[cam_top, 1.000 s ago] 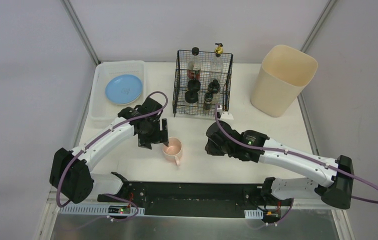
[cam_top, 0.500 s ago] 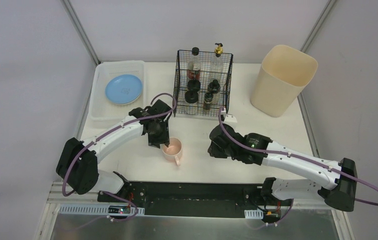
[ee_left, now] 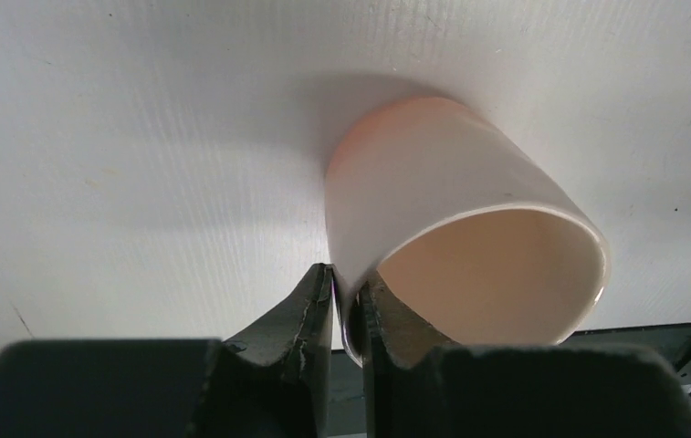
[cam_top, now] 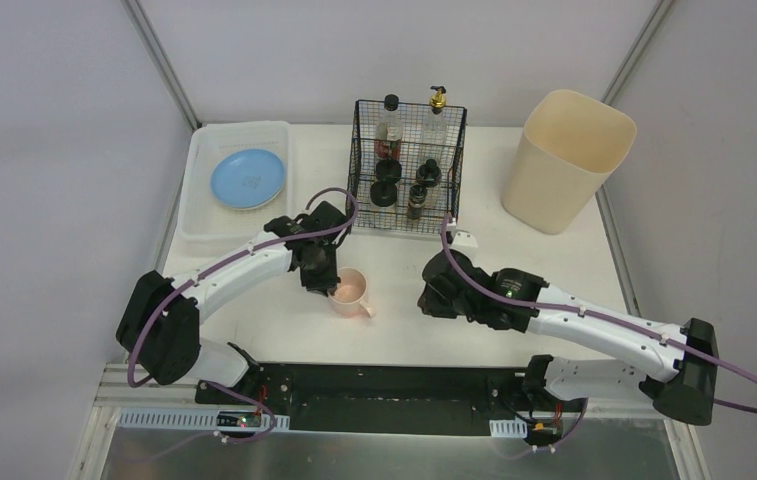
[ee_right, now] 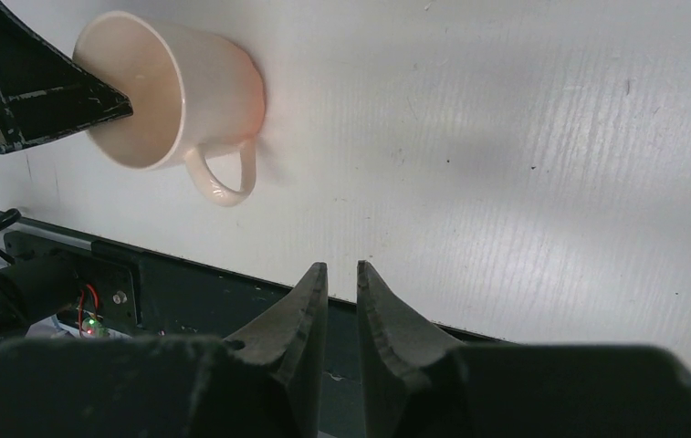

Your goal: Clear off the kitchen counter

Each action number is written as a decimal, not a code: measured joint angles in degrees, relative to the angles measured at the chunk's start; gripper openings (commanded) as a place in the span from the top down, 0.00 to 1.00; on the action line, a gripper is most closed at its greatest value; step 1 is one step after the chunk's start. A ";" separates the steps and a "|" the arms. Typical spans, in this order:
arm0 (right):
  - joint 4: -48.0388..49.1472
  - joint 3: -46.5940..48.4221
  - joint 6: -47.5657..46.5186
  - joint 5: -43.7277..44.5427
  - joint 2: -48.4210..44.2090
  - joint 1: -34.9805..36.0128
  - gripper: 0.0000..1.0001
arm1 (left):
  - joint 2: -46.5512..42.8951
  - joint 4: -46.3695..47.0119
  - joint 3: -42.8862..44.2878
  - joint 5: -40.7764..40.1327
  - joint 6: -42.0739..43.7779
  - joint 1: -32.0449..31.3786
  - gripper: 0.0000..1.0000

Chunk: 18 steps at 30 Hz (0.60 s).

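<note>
A pale pink mug (cam_top: 354, 290) with a handle stands on the white kitchen counter (cam_top: 554, 262), near its front edge. My left gripper (cam_top: 330, 287) is shut on the mug's left rim. In the left wrist view, one finger is inside the mug (ee_left: 433, 182) and one outside, with the left gripper (ee_left: 348, 285) pinching the thin wall. My right gripper (cam_top: 430, 298) hovers to the right of the mug, apart from it. In the right wrist view the right gripper (ee_right: 342, 270) is slightly open with nothing between its fingers, and the mug (ee_right: 177, 91) shows at upper left.
A translucent tray (cam_top: 201, 215) at the back left holds a blue plate (cam_top: 247, 178). A black wire basket (cam_top: 406, 165) with bottles stands at the back centre. A beige bin (cam_top: 567, 160) stands at the back right. The black rail (ee_right: 186, 283) runs along the counter's near edge.
My left gripper moved onto the mug and closed on its rim. The mug shifted a little and its handle swung to the right. The right arm crept slightly right.
</note>
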 measured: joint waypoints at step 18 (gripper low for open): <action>0.00 -0.92 1.03 -0.09 -1.88 0.00 0.79 | -2.27 -6.23 4.70 -5.66 3.61 0.63 1.00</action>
